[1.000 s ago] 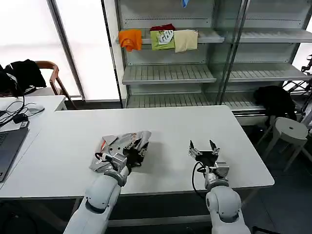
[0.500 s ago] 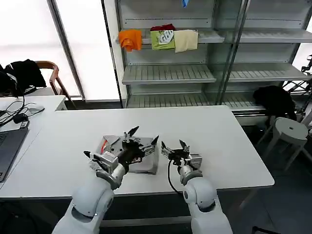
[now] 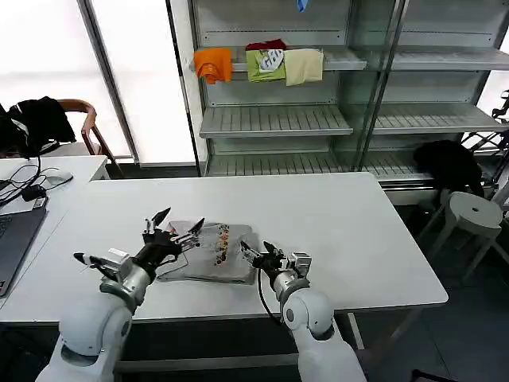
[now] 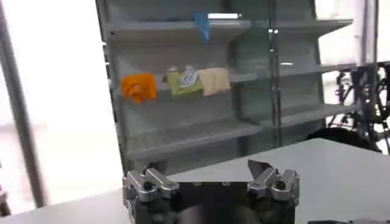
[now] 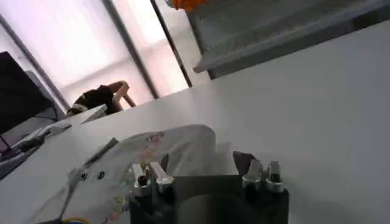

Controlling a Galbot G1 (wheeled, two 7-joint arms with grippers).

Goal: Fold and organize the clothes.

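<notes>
The folded grey T-shirt (image 3: 211, 252) lies on the table (image 3: 358, 223), lower centre of the head view. The left hand (image 3: 173, 231) and right hand (image 3: 256, 253) flank it, both spread open and empty. A fingertip snagging an edge could undo the fold.

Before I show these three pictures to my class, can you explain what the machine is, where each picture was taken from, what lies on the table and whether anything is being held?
It is a robot with two arms, each ending in a gripper. One picture comes from a camera on its head, looking down at a white table. The other two come from cameras on its wrists, so each shows that arm's own metal fingers up close. On the table lies a folded light grey T-shirt with a small coloured print. The left gripper is open at the shirt's left edge; the right gripper is open at its right edge. Neither holds anything. Behind stands a shelf with small folded cloths.
</notes>
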